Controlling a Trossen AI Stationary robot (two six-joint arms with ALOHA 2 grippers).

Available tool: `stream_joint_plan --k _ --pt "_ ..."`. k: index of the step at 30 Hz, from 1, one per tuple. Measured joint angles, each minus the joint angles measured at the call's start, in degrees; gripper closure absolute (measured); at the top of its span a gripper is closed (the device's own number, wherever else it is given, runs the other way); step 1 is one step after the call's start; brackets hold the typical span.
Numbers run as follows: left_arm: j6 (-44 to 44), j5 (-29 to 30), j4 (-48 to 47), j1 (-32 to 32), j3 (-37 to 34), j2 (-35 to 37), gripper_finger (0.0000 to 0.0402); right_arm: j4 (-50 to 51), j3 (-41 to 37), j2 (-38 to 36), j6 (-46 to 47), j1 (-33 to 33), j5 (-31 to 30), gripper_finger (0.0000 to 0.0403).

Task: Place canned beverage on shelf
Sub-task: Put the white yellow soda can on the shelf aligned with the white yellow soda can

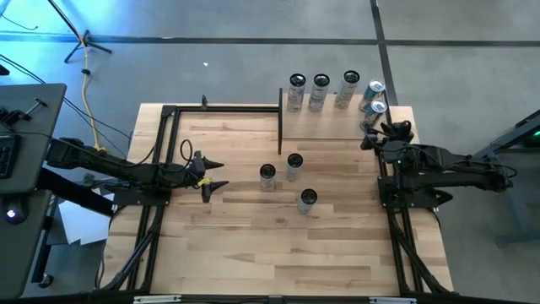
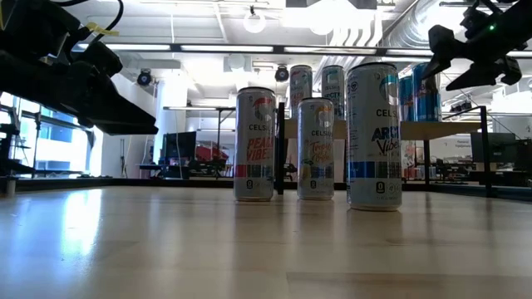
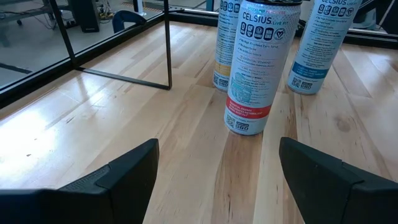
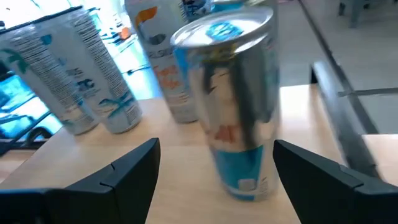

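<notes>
Three Celsius cans (image 1: 294, 162) stand upright on the tabletop, mid-table; they also show in the low view (image 2: 316, 149). Several more cans (image 1: 321, 82) stand on the light-wood shelf (image 1: 329, 127) at the far right. My right gripper (image 1: 373, 133) is open at the shelf's right end. Its fingers stand on either side of a silver-and-blue can (image 4: 239, 106) that stands upright on the shelf top (image 4: 174, 149), without touching it. My left gripper (image 1: 217, 175) is open and empty above the table. It faces the nearest table can (image 3: 258, 68), a little short of it.
The shelf's thin black posts (image 3: 168, 50) stand on the table beyond the three cans. Black frame rails run along the table's left (image 1: 156, 169) and right (image 1: 392, 211) sides. Bare tabletop (image 1: 278, 253) lies toward the near edge.
</notes>
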State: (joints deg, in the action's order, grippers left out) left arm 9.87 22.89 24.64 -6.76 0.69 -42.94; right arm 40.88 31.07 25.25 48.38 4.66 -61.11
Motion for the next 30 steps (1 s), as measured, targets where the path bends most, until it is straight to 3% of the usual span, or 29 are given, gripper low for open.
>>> stream_joint_plan --k 12,14,19,25,30 --pt "0.01 0.01 0.0 -0.02 0.0 -0.02 0.0096 3.28 0.0 5.09 17.14 -6.7 2.44 0.0105" --pt "0.02 0.01 0.0 -0.02 0.0 -0.02 0.0096 3.13 0.0 6.15 21.34 -7.89 5.58 0.0105" --pt "0.02 0.01 0.0 -0.02 0.0 -0.01 0.0096 -0.19 0.0 9.59 28.68 -10.88 20.51 0.0105" --pt "0.02 0.01 0.0 -0.02 0.02 -0.02 0.0096 -17.59 0.05 14.72 20.15 -15.39 25.05 0.0105" --pt "0.02 0.01 0.0 -0.02 0.0 -0.01 0.0096 -17.83 6.35 22.44 16.23 -16.08 25.95 0.0105"
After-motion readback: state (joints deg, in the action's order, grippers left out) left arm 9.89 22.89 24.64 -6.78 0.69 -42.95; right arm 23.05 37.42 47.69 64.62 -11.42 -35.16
